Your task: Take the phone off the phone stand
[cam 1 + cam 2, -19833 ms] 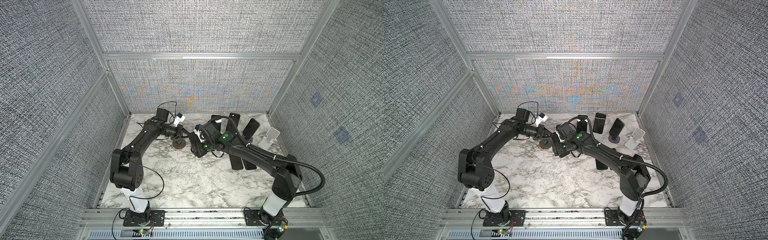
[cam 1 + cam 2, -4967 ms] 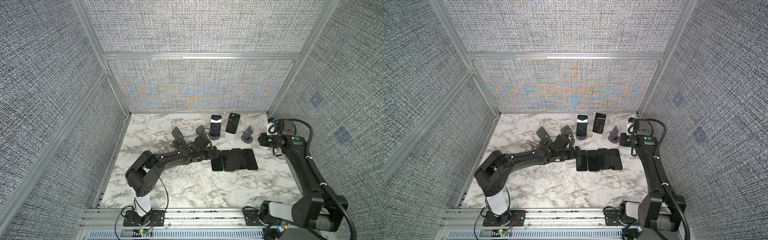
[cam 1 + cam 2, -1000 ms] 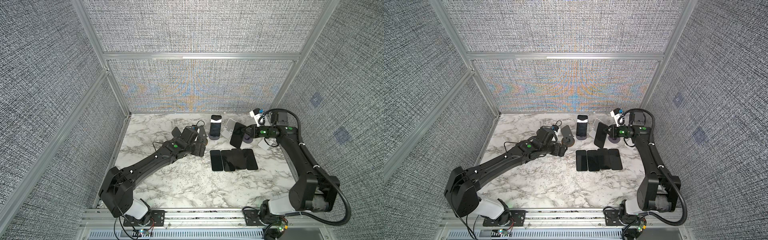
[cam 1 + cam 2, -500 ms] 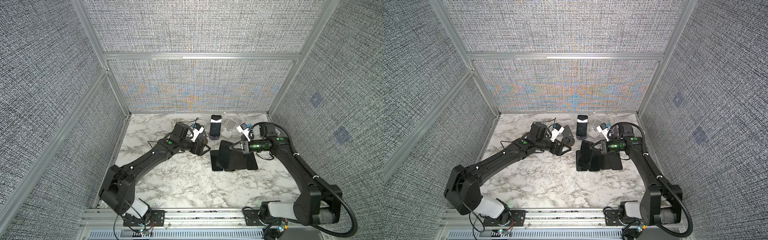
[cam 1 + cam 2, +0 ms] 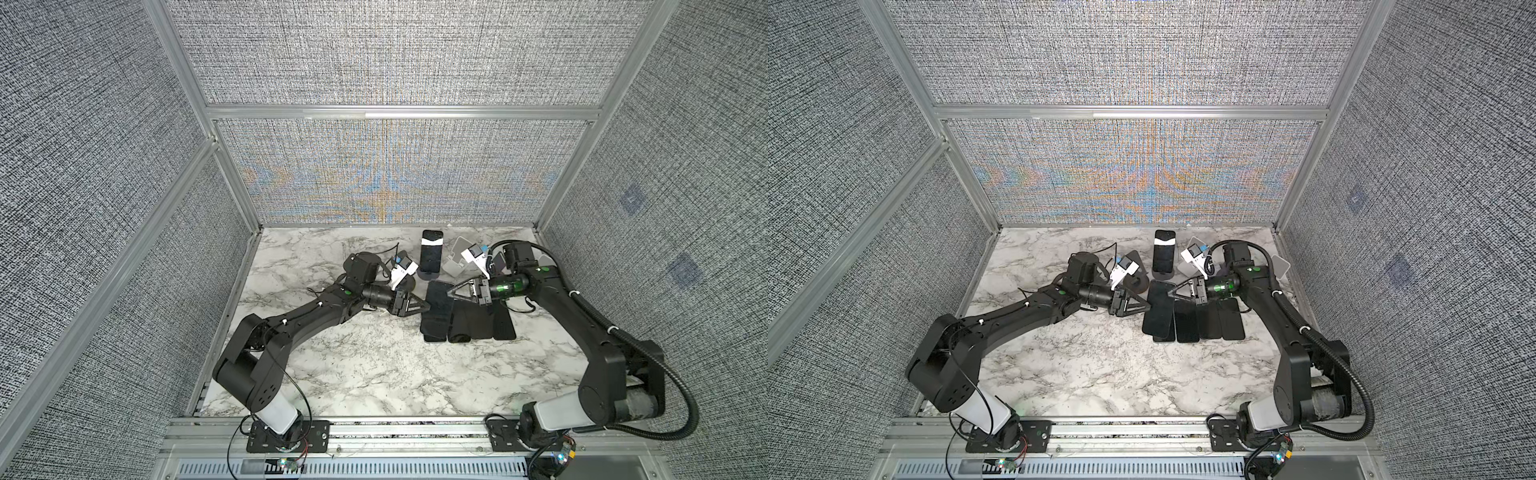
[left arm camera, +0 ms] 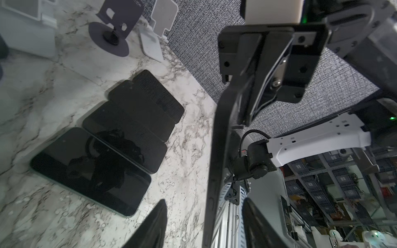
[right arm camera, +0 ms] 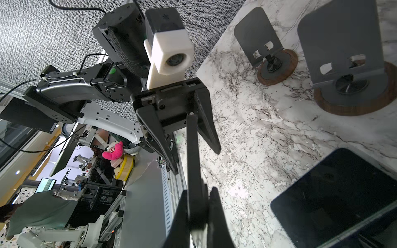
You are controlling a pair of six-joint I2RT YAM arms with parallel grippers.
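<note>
Shows the removal well advanced: held phone (image 5: 438, 307) clear of every stand, hanging above the end of the row nearer the left arm, over the desk (image 5: 374, 374), one long edge pinched in the closed right tool (image 5: 451, 294). Has the left tool (image 5: 426, 308) at the opposite edge, jaws partly apart, straddling it, not yet clamped. Leaves, by judgement, a handover or laying-down, then one more removal. Counts six phones: one held, four flat phones (image 6: 90, 169) side by side, one upright phone (image 5: 432, 251) on the occupied stand (image 5: 430, 275) at the back. Counts five empty stands: two wooden-based stands (image 7: 257, 32), one dark-based stand (image 6: 120, 15), two white stands (image 6: 164, 15).
</note>
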